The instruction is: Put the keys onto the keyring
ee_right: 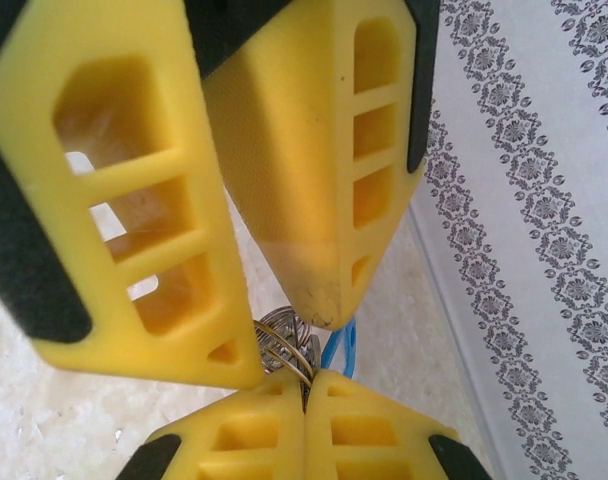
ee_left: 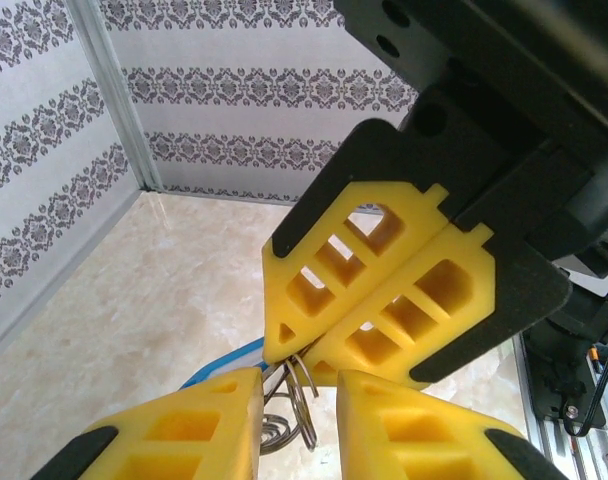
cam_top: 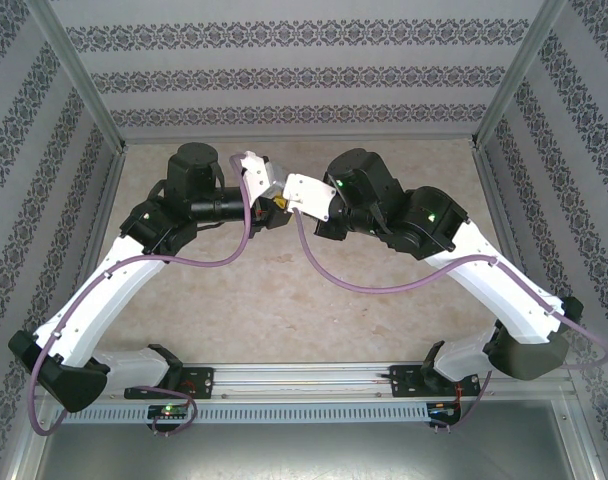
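- Yellow pads [ee_right: 279,398] of the right pincer [ee_right: 304,382], nearest the right wrist camera, are pressed together on a thin wire ring of the keyring [ee_right: 282,345], which is held in the air above the counter [cam_top: 264,320].
- Just beyond, the left pincer [ee_left: 299,382] stands partly spread with those rings in its gap. I cannot tell whether it bites on anything.
- A blue sliver, likely the key [ee_left: 224,366], lies just beside the rings at the left pincer's tip.
- Step in hand, by my judgement: threading the key onto a ring. The next move calls for a fine nudge of the key's hole along the wire, with the right grip firm.
- Farthest back is the patterned wall [cam_top: 304,80].
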`<state>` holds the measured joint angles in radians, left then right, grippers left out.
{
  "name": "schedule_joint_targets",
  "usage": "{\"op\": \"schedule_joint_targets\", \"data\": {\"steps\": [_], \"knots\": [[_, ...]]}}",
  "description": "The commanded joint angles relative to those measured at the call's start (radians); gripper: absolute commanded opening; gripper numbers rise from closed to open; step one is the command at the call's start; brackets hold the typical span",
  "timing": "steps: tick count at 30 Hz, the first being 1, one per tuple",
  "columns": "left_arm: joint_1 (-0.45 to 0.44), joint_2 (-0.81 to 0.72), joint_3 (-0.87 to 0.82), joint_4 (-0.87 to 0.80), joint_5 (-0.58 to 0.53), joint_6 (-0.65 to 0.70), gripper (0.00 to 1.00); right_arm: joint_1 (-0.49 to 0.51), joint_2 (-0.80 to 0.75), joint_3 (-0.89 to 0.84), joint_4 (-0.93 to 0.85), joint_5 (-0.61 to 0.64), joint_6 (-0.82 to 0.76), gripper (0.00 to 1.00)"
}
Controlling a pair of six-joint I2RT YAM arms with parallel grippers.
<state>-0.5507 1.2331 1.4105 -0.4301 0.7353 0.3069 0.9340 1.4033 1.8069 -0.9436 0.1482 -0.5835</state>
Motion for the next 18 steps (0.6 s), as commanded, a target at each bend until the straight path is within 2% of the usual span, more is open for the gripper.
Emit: {"op": "schedule_joint_targets", "data": {"steps": [1,7,14,18], "knots": [[-0.014,-0.011,-0.019,0.013,-0.011,-0.019,0.26,0.020,-0.038,-0.011,0.069,-0.024,-0.007,0.00],[-0.015,-0.017,-0.022,0.018,-0.019,-0.019,0.30,0.025,-0.053,-0.023,0.065,-0.024,-0.010,0.00],[-0.017,-0.017,-0.027,0.048,-0.007,-0.040,0.27,0.029,-0.047,-0.018,0.061,-0.020,-0.015,0.00],[-0.021,-0.010,-0.027,0.061,-0.001,-0.049,0.16,0.029,-0.047,-0.020,0.059,-0.013,-0.017,0.00]]}}
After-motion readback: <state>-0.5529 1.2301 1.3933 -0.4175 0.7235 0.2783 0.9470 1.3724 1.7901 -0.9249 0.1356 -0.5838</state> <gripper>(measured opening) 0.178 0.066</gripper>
